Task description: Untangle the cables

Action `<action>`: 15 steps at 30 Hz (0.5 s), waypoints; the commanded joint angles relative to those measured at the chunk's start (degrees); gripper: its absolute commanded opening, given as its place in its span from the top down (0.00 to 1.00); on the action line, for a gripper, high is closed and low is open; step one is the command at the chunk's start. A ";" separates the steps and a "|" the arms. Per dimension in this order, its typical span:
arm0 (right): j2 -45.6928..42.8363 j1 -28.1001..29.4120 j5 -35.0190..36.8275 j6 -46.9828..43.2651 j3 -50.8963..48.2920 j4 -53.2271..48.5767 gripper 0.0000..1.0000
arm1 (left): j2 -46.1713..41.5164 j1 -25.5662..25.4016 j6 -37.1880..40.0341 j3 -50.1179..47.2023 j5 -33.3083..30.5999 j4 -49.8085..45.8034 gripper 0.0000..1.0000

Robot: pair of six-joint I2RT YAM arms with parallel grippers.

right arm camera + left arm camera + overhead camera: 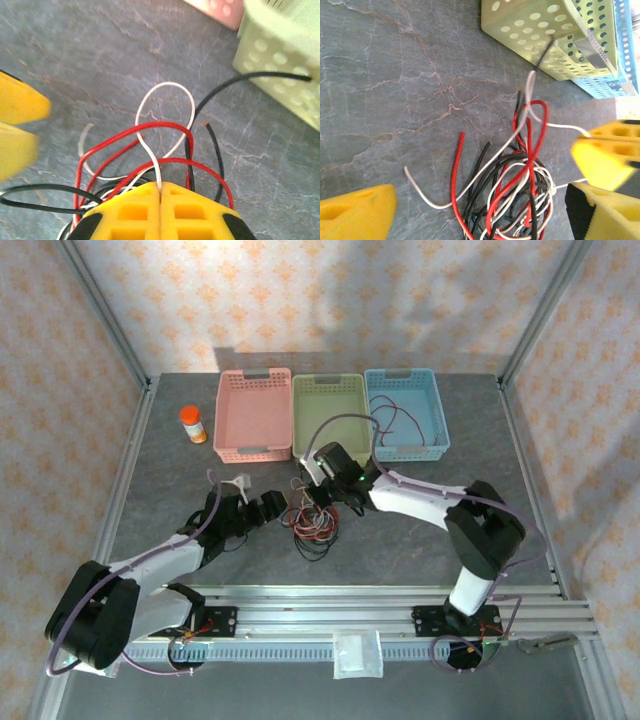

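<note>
Metal rails [330, 605] along the near edge carry both arm bases, so the working room lies beyond them.

Just past the rails, the cables [312, 522] lie mid-desk as one loose heap of red, black and white loops between the two pincers. The left pincer [268, 508] faces the heap from the left. Its wrist view shows the fingers spread wide with nothing held. The right pincer [160, 186] has its fingers pressed together on a white cable [167, 117], whose loop rises ahead of the tips with red strands crossing it.

Handling, as judged: the wire is thin, light and limp, with smooth insulation. It is likely to slip under a light pinch and to drag its neighbours wherever strands cross. The best hold is close to a free end, such as the red end [461, 135] or the white end [407, 172]. Both lie clear of the knot on bare desk [395, 90]. A pinch at a crossing would catch several strands.

Room, as judged: the bare desk left of the heap and on its near side allows long pulls.

Farther back, the green basket [325, 405] stands close behind the heap. A black cable end [300, 77] reaches its wall, but whether it touches cannot be told. The pink basket [250, 452] and blue basket [425, 410] flank it, and an orange bottle [193, 425] stands far left. Rearward pulls are therefore short.
</note>
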 commanded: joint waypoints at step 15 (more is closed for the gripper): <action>-7.12 0.38 -1.77 0.28 1.99 -1.73 1.00 | 10.51 -4.78 3.13 8.80 -1.40 0.64 0.10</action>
